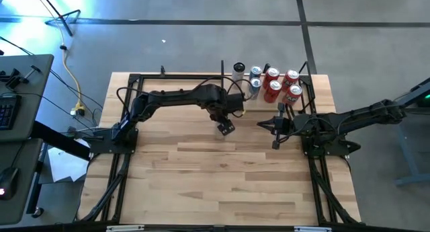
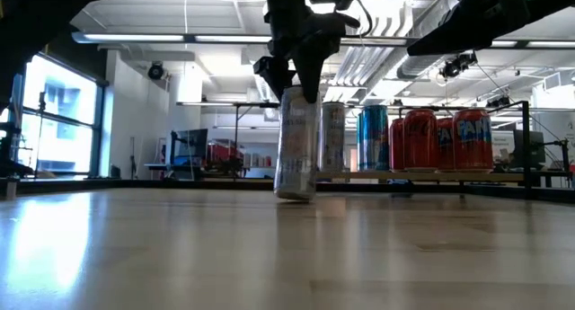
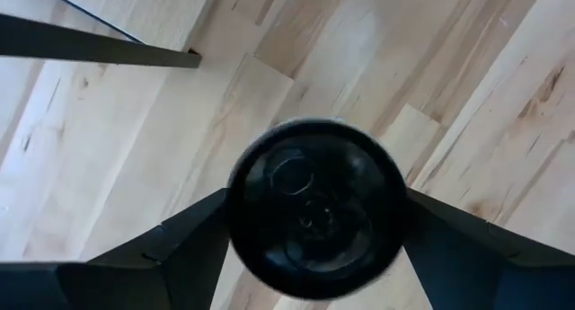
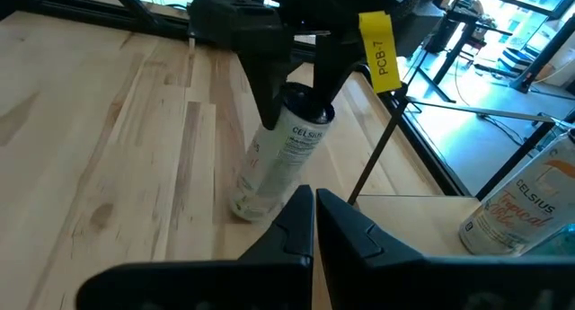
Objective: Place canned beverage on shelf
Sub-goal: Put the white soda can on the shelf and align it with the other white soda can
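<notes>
White cylindrical can (image 4: 278,155) tilts on plank table (image 1: 201,171), between left tool's opening fingers; right tool (image 4: 314,211) together.

Bright window (image 2: 49,121) glowing at the side, white ducts (image 2: 135,38) running under the open ceiling, grey concrete floor (image 1: 201,44) below, and what looks like desks (image 2: 216,171) far back.
</notes>
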Robot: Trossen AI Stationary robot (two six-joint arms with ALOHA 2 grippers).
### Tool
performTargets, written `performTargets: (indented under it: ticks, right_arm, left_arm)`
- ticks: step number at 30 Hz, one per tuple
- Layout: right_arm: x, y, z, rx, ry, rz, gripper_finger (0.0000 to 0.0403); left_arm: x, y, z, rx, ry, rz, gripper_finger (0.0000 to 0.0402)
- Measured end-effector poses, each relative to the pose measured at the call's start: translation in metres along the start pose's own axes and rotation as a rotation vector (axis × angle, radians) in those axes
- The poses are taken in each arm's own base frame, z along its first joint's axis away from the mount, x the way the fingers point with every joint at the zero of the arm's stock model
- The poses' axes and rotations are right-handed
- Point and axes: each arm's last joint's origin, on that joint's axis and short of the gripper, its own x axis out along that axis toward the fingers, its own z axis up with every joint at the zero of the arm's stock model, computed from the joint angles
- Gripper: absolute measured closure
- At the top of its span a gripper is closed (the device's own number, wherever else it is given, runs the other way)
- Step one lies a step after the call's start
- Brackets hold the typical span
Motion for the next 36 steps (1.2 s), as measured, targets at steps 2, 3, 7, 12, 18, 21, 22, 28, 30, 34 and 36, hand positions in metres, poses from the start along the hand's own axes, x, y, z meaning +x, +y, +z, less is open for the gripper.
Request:
performTargets:
  ticks: [2,3,7,12,18,21,22,28,30,34,36]
  right_arm:
    - [0.000,0.000,0.000,0.000,0.000,0.000,0.0402]
    - [0.000,0.000,0.000,0.000,0.000,0.000,0.0402]
    - [0.000,0.000,0.000,0.000,0.000,0.000,0.0402]
    - [0.000,0.000,0.000,0.000,0.000,0.000,0.0402]
    - [0.000,0.000,-0.001,-0.003,0.007,0.001,0.0402]
    - [0.000,0.000,-0.001,-0.004,0.010,0.001,0.0402]
    - [0.000,0.000,-0.001,-0.003,0.010,0.001,0.0402]
    - [0.001,0.001,-0.001,-0.004,0.013,0.002,0.0402]
    - [0.002,0.001,-0.001,-0.003,0.014,0.002,0.0402]
    - [0.005,0.002,-0.003,0.004,0.033,0.004,0.0402]
    - [0.006,0.003,-0.004,0.001,0.040,0.005,0.0402]
  left_arm:
    - [0.000,-0.001,0.000,0.013,-0.001,0.004,0.0107]
    - [0.000,-0.001,-0.001,0.018,-0.002,0.008,0.0107]
    - [-0.001,-0.005,-0.002,0.060,-0.005,0.015,0.0106]
    - [-0.006,-0.013,-0.008,0.103,-0.021,0.046,0.0106]
    - [-0.023,-0.024,-0.023,0.180,-0.040,0.124,0.0106]
    - [-0.034,-0.028,-0.031,0.185,-0.043,0.123,0.0106]
    - [-0.038,-0.028,-0.034,0.179,-0.035,0.127,0.0106]
    - [-0.043,-0.026,-0.034,0.101,-0.058,0.114,0.0106]
    - [-0.040,-0.021,-0.031,0.073,-0.047,0.121,0.0106]
    - [-0.033,-0.011,-0.027,0.054,-0.009,0.146,0.0106]
    - [-0.036,-0.012,-0.028,0.077,-0.020,0.162,0.0106]
